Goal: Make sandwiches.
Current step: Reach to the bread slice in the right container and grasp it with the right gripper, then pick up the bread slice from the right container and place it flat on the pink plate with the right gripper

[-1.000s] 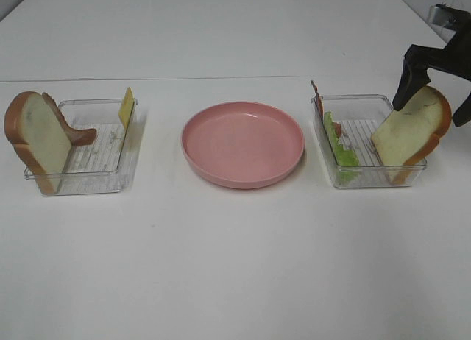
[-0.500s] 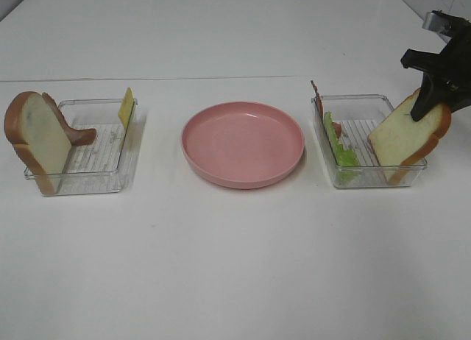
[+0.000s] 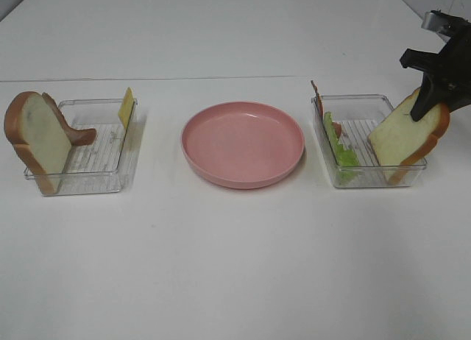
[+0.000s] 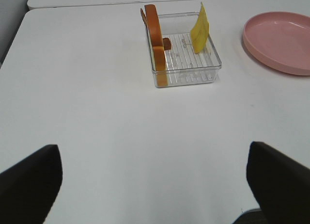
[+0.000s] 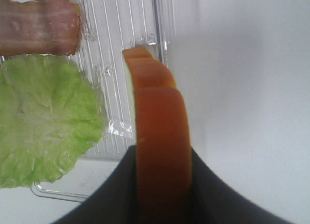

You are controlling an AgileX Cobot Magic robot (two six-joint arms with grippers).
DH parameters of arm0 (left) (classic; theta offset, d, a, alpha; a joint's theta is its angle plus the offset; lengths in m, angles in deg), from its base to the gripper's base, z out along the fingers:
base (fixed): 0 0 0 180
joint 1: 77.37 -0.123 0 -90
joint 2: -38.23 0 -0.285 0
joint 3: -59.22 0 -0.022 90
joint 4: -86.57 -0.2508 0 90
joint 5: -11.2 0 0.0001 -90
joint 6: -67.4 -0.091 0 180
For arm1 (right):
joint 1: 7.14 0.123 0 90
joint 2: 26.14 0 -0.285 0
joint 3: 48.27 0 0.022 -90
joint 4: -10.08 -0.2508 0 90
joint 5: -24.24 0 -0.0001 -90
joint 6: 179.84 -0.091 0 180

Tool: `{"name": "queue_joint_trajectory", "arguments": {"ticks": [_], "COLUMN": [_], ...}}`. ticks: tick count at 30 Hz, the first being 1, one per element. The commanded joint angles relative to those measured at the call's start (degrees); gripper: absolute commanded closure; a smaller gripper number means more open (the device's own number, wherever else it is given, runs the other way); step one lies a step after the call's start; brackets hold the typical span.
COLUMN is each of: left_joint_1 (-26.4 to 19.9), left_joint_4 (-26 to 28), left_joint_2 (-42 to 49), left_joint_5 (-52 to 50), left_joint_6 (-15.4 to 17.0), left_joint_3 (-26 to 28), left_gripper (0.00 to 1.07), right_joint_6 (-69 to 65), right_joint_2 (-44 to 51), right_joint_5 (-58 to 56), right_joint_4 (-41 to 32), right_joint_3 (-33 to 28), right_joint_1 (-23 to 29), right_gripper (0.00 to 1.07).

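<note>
In the right clear tray (image 3: 368, 104) a bread slice (image 3: 403, 140) leans on the outer wall. My right gripper (image 3: 429, 98) is shut on its top edge. The right wrist view shows the brown crust (image 5: 160, 136) pinched between both dark fingers (image 5: 114, 197). Green lettuce (image 3: 341, 147) and a bacon strip (image 3: 317, 97) stand at that tray's inner side. The left tray (image 3: 92, 179) holds another bread slice (image 3: 33, 137), bacon (image 3: 76, 134) and a yellow cheese slice (image 3: 126, 107). My left gripper (image 4: 154, 183) is open above bare table, well short of that tray (image 4: 186, 76).
A round pink plate (image 3: 243, 171) sits empty between the two trays, also seen in the left wrist view as the plate (image 4: 281, 40). White table (image 3: 235, 266) stretches in front of the trays and plate.
My right gripper closed its jaws onto the top of the bread slice in the right tray, and the slice shifted slightly inward. The left side has not moved.
</note>
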Motion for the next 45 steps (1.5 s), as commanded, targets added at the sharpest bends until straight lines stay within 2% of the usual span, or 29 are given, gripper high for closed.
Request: {"name": "queue_joint_trajectory", "arguments": {"ticks": [1, 15, 21, 29, 31, 34, 36, 37, 39, 41, 42, 43, 44, 45], "left_joint_1": [-0.06, -0.06, -0.06, -0.06, -0.06, -0.06, -0.06, -0.06, -0.06, -0.06, -0.06, -0.06, -0.06, -0.06], "left_joint_4": [0.23, 0.23, 0.23, 0.23, 0.23, 0.23, 0.23, 0.23, 0.23, 0.23, 0.23, 0.23, 0.23, 0.23], "left_joint_2": [0.69, 0.69, 0.69, 0.69, 0.69, 0.69, 0.69, 0.69, 0.69, 0.69, 0.69, 0.69, 0.69, 0.69], "left_joint_5": [-0.29, -0.29, -0.29, -0.29, -0.29, -0.29, -0.29, -0.29, -0.29, -0.29, -0.29, -0.29, -0.29, -0.29], "left_joint_6": [0.23, 0.23, 0.23, 0.23, 0.23, 0.23, 0.23, 0.23, 0.23, 0.23, 0.23, 0.23, 0.23, 0.23], "left_joint_3": [0.0, 0.0, 0.0, 0.0, 0.0, 0.0, 0.0, 0.0, 0.0, 0.0, 0.0, 0.0, 0.0, 0.0], "left_gripper": [0.09, 0.09, 0.09, 0.09, 0.09, 0.09, 0.09, 0.09, 0.09, 0.09, 0.09, 0.09, 0.09, 0.09], "right_joint_6": [-1.38, -4.01, -4.93, -2.86, -2.58, -2.18, -0.57, -0.57, 0.69, 0.63, -0.06, -0.06, -0.46, -0.46], "right_joint_2": [-0.29, 1.66, 8.02, 21.6, 26.36, 28.53, 30.14, 30.14, 29.85, 29.45, 28.48, 28.48, 27.1, 27.1], "right_joint_5": [-4.81, -6.02, -6.02, -5.9, -4.3, -2.98, -1.78, -1.78, -0.69, -0.06, 1.32, 1.32, 2.75, 2.75], "right_joint_4": [0.69, -0.92, -0.46, -3.09, -5.9, -9.28, -16.9, -16.9, -23.03, -23.49, -23.84, -23.84, -23.95, -23.95], "right_joint_3": [0.23, 0.23, -0.06, -7.68, -9.28, -9.45, -9.45, -9.45, -9.45, -9.45, -9.45, -9.45, -9.45, -9.45], "right_joint_1": [-0.11, -0.11, -0.11, -0.11, -0.11, -0.11, 0.0, 0.0, 0.46, 1.03, 3.27, 3.27, 6.3, 6.3], "right_gripper": [1.07, 1.07, 1.07, 1.07, 1.07, 1.07, 1.07, 1.07, 1.07, 1.07, 1.07, 1.07, 1.07, 1.07]}}
